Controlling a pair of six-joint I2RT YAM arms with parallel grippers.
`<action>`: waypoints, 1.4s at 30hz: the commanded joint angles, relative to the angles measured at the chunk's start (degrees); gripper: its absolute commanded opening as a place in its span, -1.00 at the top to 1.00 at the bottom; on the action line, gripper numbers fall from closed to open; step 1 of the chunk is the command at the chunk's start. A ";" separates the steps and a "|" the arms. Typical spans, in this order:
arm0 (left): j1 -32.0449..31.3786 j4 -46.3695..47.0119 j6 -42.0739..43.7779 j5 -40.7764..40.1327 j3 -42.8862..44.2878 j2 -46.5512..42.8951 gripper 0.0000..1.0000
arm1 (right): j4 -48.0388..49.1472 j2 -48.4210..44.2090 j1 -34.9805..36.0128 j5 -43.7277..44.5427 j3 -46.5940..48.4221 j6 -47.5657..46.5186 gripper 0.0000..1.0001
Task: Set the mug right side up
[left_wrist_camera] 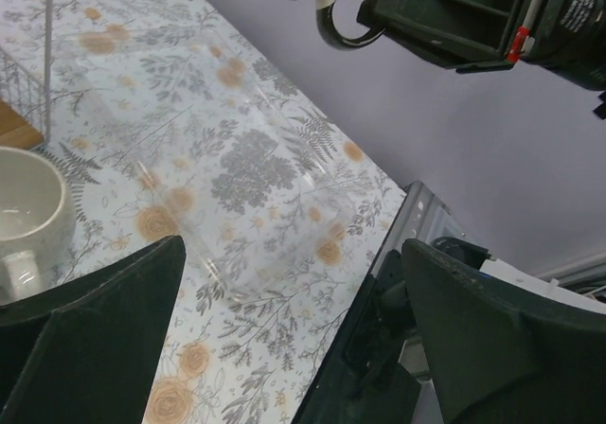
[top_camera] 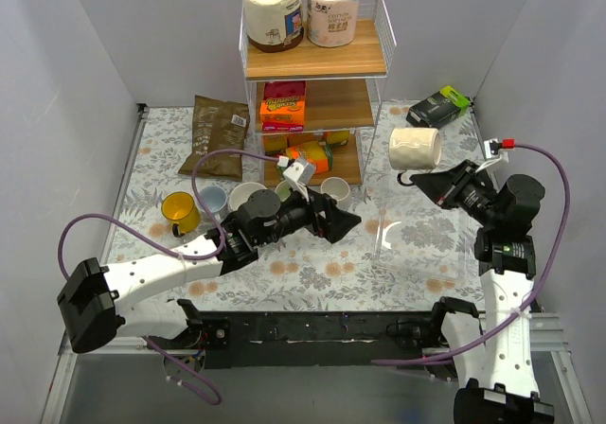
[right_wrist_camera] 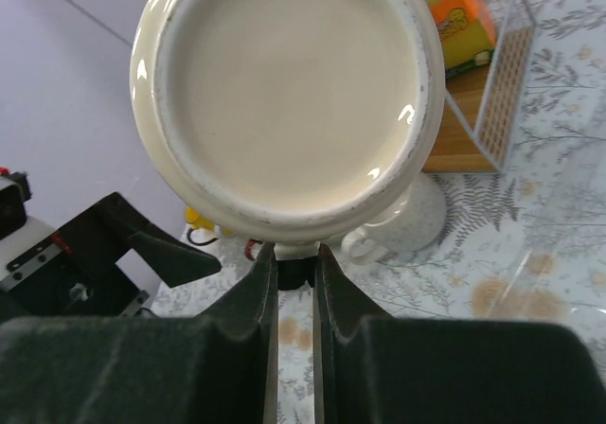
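Note:
The cream mug (top_camera: 414,148) hangs in the air right of the shelf, lying on its side. My right gripper (top_camera: 419,180) is shut on its handle. In the right wrist view the mug's base (right_wrist_camera: 289,93) faces the camera and my right gripper (right_wrist_camera: 294,256) pinches the handle just below it. My left gripper (top_camera: 343,223) is open and empty, high over the middle of the table. In the left wrist view my left gripper (left_wrist_camera: 294,348) is spread wide, and the mug's rim and handle (left_wrist_camera: 331,25) show at the top with the right gripper (left_wrist_camera: 445,17) behind them.
A wire shelf (top_camera: 317,60) with wooden boards stands at the back, holding toilet rolls and snack packets. A yellow mug (top_camera: 179,212) and several pale cups (top_camera: 248,197) stand in front of it. A clear plastic box (top_camera: 417,244) lies below the held mug. A brown bag (top_camera: 218,135) and a dark packet (top_camera: 437,107) lie at the back.

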 commanded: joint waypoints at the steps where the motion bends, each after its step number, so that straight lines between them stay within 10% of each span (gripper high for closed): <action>1: 0.12 5.25 -0.67 5.00 3.66 0.70 -0.96 | 17.66 -3.18 2.04 -5.59 -0.37 11.90 0.97; 15: 0.21 17.91 -5.77 11.95 13.76 10.45 -0.96 | 27.96 -6.08 5.29 -7.88 -0.28 24.21 0.97; 28: 0.21 22.49 -8.85 16.08 18.77 15.29 -0.22 | 32.72 -7.84 5.65 -9.99 -0.02 28.79 0.97; 42: 0.30 27.67 -14.03 13.80 17.19 14.33 -0.09 | 35.53 -8.98 6.08 -11.04 -3.88 28.35 0.97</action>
